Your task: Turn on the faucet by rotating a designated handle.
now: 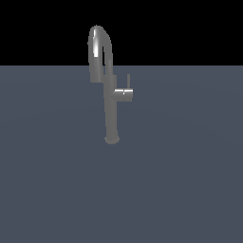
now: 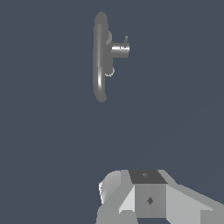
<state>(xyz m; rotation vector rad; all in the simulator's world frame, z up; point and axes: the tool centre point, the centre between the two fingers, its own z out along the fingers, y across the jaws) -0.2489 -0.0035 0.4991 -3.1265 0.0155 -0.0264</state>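
**Faucet alone on the grey floor, gripper well off from it**

Here is the faucet [image 1: 110, 102], a slim brushed-metal tap standing upright on the flat blue-grey surface [image 1: 190, 190]. In the exterior view it sits a little toward that view's left of centre and in the far half of the surface, closer to the far edge than the near one. Its small round base rests on the surface, the narrow column rises from it, and the high gooseneck spout arches up past the far edge into the black background, a bright glint running down the curve.

Now the handle [image 1: 124, 92]: a short grey cylinder jutting sideways from the column toward the exterior view's right, about halfway up. At its outer end a thin straight lever rod stands up, pointing close to vertical. Nothing is touching it.

Switch to the wrist view and we look down on the faucet [image 2: 100, 57] from above: the arch reads as a long narrow bar, with the handle [image 2: 120, 50] sticking out to one side and the thin rod just visible at its tip.

The gripper [image 2: 148, 199] shows only as pale grey and white blocky housing with a dark panel at the edge of the wrist view, well apart from the faucet, open surface between them. The fingertips are not in the picture, so whether the fingers are spread or pressed together I cannot tell. In the exterior view no part of the arm appears.
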